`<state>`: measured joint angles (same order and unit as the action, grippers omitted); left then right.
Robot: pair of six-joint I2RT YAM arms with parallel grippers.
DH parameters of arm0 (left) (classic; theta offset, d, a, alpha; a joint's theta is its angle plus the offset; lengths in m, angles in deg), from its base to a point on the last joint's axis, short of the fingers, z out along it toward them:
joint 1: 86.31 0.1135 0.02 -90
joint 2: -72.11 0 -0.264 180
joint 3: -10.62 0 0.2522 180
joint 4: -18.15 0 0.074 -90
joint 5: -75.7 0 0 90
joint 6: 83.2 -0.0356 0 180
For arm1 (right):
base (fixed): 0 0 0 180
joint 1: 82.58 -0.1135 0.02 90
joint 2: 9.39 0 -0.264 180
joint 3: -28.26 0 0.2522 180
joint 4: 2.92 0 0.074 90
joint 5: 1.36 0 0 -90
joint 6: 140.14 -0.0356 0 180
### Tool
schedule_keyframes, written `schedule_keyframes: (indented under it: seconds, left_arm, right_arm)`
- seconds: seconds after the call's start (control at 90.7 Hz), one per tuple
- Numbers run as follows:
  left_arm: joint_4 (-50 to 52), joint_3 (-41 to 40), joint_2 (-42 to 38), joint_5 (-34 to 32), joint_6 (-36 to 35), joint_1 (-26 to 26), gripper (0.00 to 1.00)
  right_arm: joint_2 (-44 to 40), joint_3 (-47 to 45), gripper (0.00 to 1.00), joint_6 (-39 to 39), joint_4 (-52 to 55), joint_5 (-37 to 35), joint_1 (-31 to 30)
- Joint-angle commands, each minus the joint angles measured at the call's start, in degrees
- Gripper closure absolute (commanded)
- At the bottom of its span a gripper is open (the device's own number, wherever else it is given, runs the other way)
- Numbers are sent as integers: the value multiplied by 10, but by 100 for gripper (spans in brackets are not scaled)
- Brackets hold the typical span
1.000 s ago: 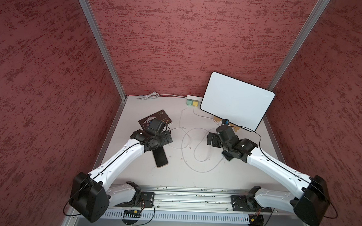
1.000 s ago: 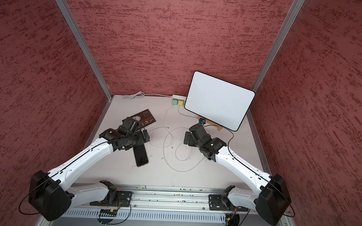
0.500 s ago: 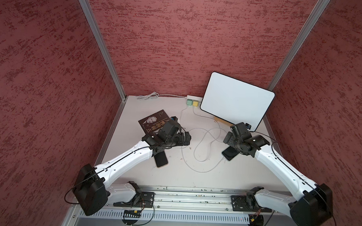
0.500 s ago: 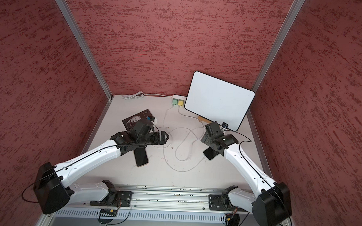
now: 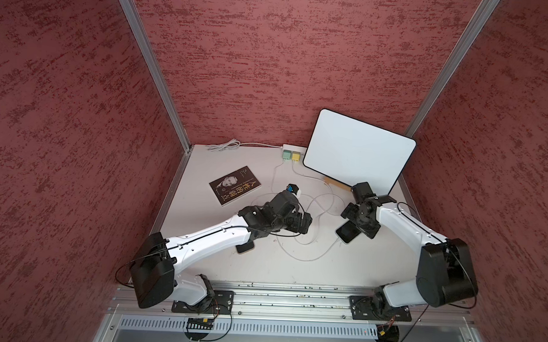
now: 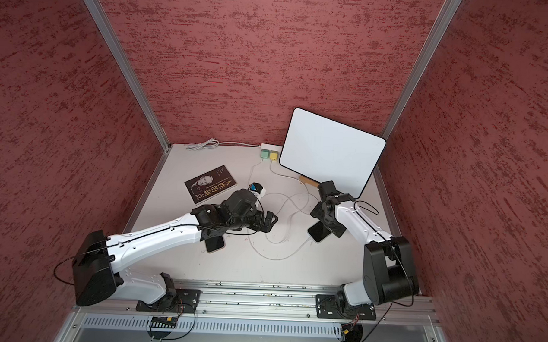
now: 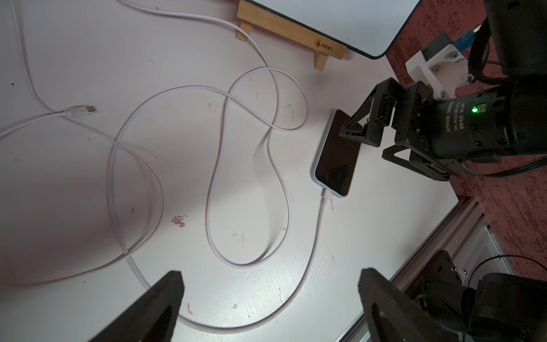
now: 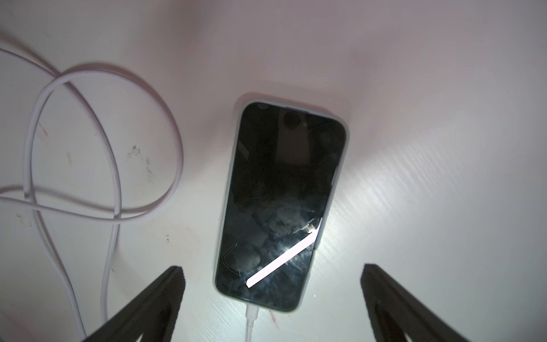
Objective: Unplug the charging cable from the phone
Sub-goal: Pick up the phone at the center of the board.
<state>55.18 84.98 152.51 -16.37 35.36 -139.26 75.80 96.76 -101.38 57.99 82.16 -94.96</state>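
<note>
The phone (image 8: pixel 281 201) lies face up on the white table, dark screen in a pale case, also in both top views (image 5: pixel 345 236) (image 6: pixel 317 234). The white charging cable's plug (image 8: pixel 251 318) sits in the phone's near end, and the cable (image 7: pixel 313 254) runs off in loose loops. My right gripper (image 8: pixel 272 272) hangs open just above the phone, one finger on each side of its plugged end (image 5: pixel 357 223). My left gripper (image 7: pixel 270 278) is open over a cable loop at mid-table (image 5: pixel 305 222), left of the phone, holding nothing.
A second dark phone (image 5: pixel 245 247) lies partly under my left arm. A loose cable end (image 7: pixel 85 110) rests on the table. A book (image 5: pixel 234 189) lies at back left. A white board (image 5: pixel 358 152) leans on a wooden stand (image 7: pixel 290 29). Green and yellow chargers (image 5: pixel 290 154) sit at the back.
My left gripper swung right from the second phone to mid-table. My right gripper moved right and now hovers over the plugged phone. Both stayed open.
</note>
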Motion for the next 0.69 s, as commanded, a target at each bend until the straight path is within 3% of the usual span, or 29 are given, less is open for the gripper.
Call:
schedule_keyframes:
  seconds: [0.0,0.683]
  left_arm:
    - [-17,0,9,-10,-8,-2,2]
    - [-23,-8,40,0,-4,1,2]
  right_arm:
    - [33,8,1,-10,-11,19,9]
    - [104,11,1,-9,-40,17,18]
